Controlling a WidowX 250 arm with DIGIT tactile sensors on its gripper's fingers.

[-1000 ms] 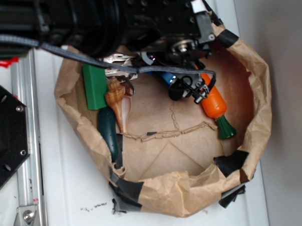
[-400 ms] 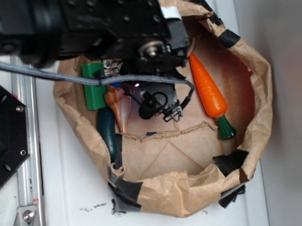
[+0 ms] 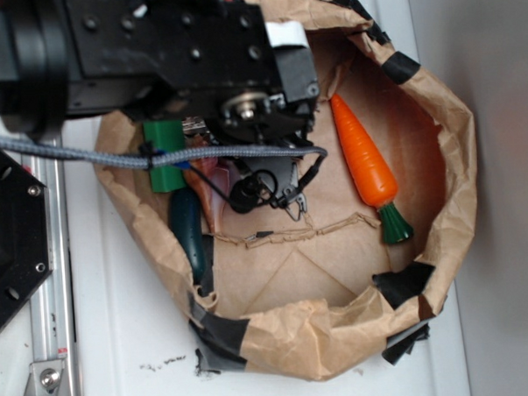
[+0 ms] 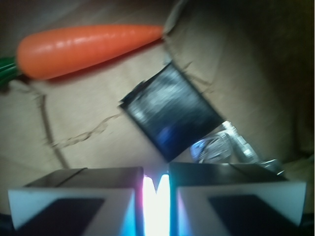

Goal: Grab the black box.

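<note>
My gripper has its two pads nearly together, only a bright sliver between them, and nothing held. Just beyond the tips in the wrist view lies the black box, flat on the brown paper and turned diagonally, with a crumpled silvery piece touching its near right corner and the carrot further off. I judge it light, stiff and a bit slick from the sheen; I'd pinch across two opposite flat sides. From outside, the arm reaches over the paper basket, hiding the box
</note>
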